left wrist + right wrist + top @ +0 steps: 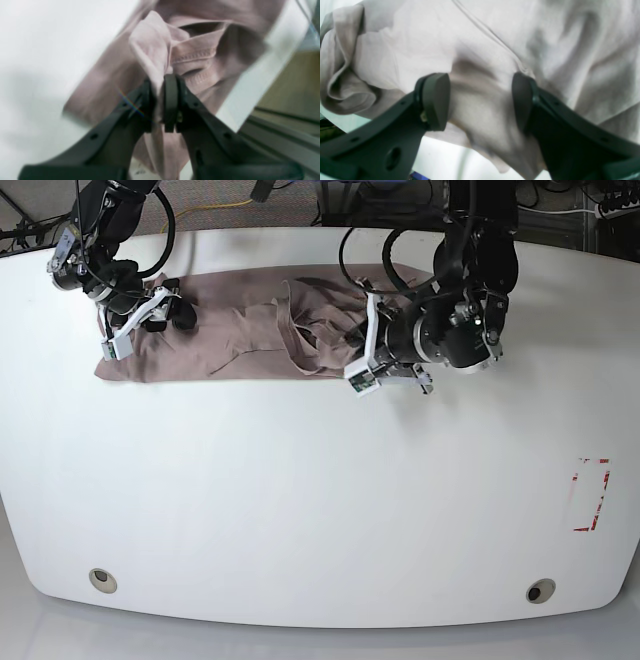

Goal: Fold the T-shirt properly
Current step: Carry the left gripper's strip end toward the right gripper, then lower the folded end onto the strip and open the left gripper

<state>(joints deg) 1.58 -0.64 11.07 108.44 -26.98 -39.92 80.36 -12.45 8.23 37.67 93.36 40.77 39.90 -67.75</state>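
Through my left wrist camera, the T-shirt (200, 57) is lying bunched on the white tabletop (32, 62) near its edge, and my left gripper (160, 100) is pinching a raised fold of the mauve cloth, its jaws pressed together on the fabric just beside a stitched hem. Through my right wrist camera, the T-shirt (495, 45) is filling nearly the whole view, wrinkled, with a rolled lump at the left; my right gripper (480, 100) is standing spread wide, its pads (437, 100) hanging over the cloth, and I cannot tell whether they are touching it. In the base view, the T-shirt (240, 330) is stretching along the far side of the tabletop (300, 500), my left gripper (352, 350) is working at its right end and my right gripper (150, 315) at its left end.
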